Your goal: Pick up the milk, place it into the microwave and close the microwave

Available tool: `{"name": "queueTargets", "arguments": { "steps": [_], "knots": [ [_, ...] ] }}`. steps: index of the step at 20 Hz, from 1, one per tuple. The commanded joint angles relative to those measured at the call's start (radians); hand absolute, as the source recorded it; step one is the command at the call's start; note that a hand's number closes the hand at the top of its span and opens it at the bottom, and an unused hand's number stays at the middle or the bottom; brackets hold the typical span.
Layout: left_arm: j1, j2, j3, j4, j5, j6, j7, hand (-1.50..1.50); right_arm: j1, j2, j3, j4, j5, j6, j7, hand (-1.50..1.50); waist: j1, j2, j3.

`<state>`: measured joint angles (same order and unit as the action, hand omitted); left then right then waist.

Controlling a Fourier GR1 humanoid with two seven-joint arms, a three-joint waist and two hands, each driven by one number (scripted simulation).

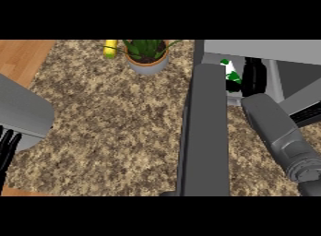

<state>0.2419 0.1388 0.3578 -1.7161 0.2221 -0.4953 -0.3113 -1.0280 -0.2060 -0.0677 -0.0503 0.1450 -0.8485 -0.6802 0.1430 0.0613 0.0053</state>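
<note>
Left hand (0,147) rests open at eight o'clock, holding nothing. Door (204,133) stands open at centre. At one o'clock, right hand (253,76) is curled round the milk (230,73) inside the microwave (272,50). Better to set it down upright, then withdraw straight.

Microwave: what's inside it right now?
Inside the microwave sits the white-and-green milk, with the right hand beside it. The open door covers the milk's left side; whether the fingers grip it is unclear. The rest of the cavity is hidden.
</note>
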Motion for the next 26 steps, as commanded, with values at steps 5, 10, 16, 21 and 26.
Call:
{"name": "queueTargets", "arguments": {
  "steps": [5,10,16,21,26],
  "knots": [
    [-0.001,-0.004,-0.003,0.027,0.000,-0.014,-0.020,-1.50,0.001,0.012,-0.007,-0.016,-0.002,0.014,-0.018,-1.50,-0.013,-0.006,0.000],
    [-0.001,0.001,0.015,0.061,-0.015,-0.014,-0.060,-1.50,0.032,0.020,-0.023,-0.028,-0.016,0.048,-0.038,-1.50,-0.036,-0.014,-0.001],
    [0.004,-0.012,0.004,0.028,-0.032,0.002,-0.056,-1.50,0.061,0.032,-0.038,-0.041,-0.026,0.080,-0.080,-1.50,-0.046,-0.019,-0.001],
    [0.048,-0.032,-0.003,-0.031,-0.012,0.005,-0.020,-1.50,0.084,0.017,-0.072,-0.065,-0.060,0.204,-0.127,-1.50,-0.059,-0.029,0.000],
    [0.038,-0.050,-0.011,-0.019,-0.044,0.023,-0.047,-1.50,0.173,0.076,-0.104,-0.096,-0.097,0.318,-0.247,-1.50,-0.090,-0.039,-0.002]
  ]
}}
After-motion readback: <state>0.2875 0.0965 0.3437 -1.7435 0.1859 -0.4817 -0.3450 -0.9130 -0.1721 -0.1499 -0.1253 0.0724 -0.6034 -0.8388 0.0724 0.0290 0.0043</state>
